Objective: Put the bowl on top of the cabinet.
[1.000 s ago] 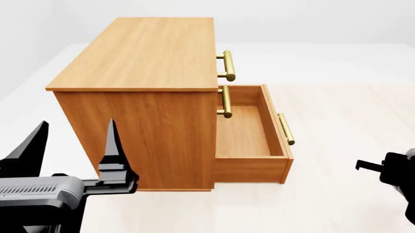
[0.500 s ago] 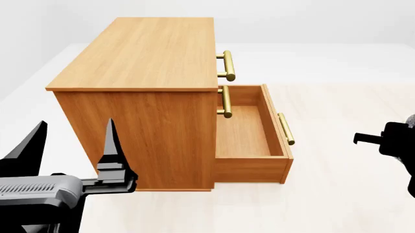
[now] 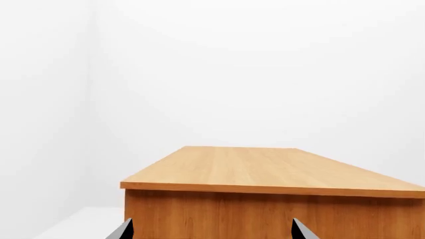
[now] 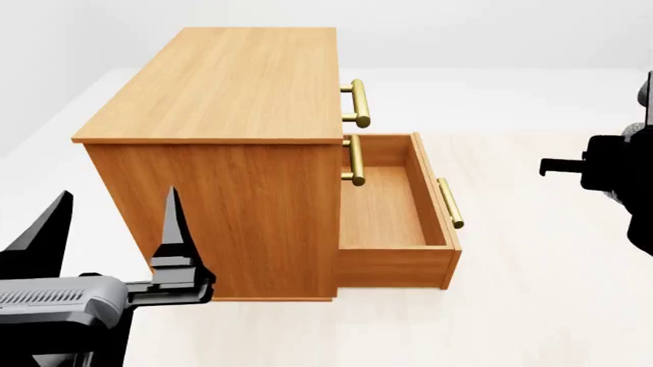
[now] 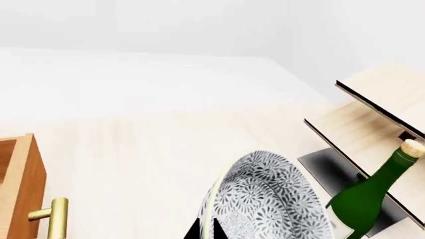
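The bowl [image 5: 272,204], white with a dense blue-grey leaf pattern, hangs tilted on edge in the right wrist view. My right gripper [image 5: 210,230] is shut on its rim, one black fingertip on each side of the wall. In the head view that gripper [image 4: 602,172] is at the right edge, level with the open drawer, and the bowl is hidden. The orange-brown cabinet [image 4: 225,84] stands at centre left with a bare flat top [image 3: 265,169]. My left gripper [image 4: 119,199] is open and empty in front of the cabinet's side panel, its fingertips [image 3: 126,230] spread wide.
The cabinet's bottom drawer [image 4: 383,206] is pulled out and shows nothing inside; brass handles [image 4: 357,103] stick out to the right. A pale tilted rack [image 5: 371,119] with a green bottle [image 5: 371,189] leaning on it stands beyond the bowl. The drawer's corner [image 5: 20,184] shows nearby.
My right gripper has risen from low at the right edge to about drawer height and shifted slightly toward the cabinet. The left arm and the cabinet have stayed put.
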Tool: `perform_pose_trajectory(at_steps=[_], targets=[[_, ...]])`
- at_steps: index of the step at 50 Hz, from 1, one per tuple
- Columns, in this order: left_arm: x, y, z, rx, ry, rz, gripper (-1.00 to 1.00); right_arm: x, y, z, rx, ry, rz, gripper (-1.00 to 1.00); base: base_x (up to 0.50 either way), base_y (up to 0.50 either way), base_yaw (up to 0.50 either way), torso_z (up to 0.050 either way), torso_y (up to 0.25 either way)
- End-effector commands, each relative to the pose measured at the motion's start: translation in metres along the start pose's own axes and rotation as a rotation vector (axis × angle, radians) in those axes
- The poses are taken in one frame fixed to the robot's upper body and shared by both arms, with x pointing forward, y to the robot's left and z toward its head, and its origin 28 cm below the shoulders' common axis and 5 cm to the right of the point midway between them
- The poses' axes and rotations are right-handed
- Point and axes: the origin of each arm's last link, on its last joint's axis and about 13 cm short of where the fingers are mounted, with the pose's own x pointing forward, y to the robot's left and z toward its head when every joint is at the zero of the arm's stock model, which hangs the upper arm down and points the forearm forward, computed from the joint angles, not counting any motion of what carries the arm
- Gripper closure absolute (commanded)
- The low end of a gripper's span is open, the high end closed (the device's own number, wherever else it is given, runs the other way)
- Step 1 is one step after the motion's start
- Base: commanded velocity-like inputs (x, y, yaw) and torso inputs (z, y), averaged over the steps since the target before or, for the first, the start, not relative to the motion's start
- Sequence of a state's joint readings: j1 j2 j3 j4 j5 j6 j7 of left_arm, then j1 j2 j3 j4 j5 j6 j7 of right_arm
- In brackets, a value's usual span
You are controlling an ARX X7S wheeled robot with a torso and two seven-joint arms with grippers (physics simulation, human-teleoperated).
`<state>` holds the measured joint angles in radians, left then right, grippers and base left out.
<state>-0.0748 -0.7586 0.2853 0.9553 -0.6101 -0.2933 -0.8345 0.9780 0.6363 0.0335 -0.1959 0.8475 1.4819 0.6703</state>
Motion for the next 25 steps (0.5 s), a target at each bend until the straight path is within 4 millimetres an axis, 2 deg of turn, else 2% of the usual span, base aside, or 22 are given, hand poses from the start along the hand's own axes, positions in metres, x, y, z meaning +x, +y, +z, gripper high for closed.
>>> perform_pose_trajectory(at_steps=[1, 17, 25], targets=[[0.001, 0.001, -0.001, -0.004, 0.000, 0.004, -1.00, 0.001, 0.013, 0.033, -0.022, -0.045, 0.024, 1.00, 0.00, 0.00, 0.00, 0.000, 0.000], [0.000, 0.000, -0.001, -0.002, 0.003, 0.004, -1.00, -0.002, 0.032, 0.088, -0.046, -0.085, 0.107, 1.00, 0.00, 0.00, 0.00, 0.000, 0.001], [0.000, 0.001, 0.000, -0.005, 0.002, 0.005, -1.00, 0.000, 0.040, 0.104, -0.062, -0.094, 0.134, 1.00, 0.00, 0.00, 0.00, 0.000, 0.001]])
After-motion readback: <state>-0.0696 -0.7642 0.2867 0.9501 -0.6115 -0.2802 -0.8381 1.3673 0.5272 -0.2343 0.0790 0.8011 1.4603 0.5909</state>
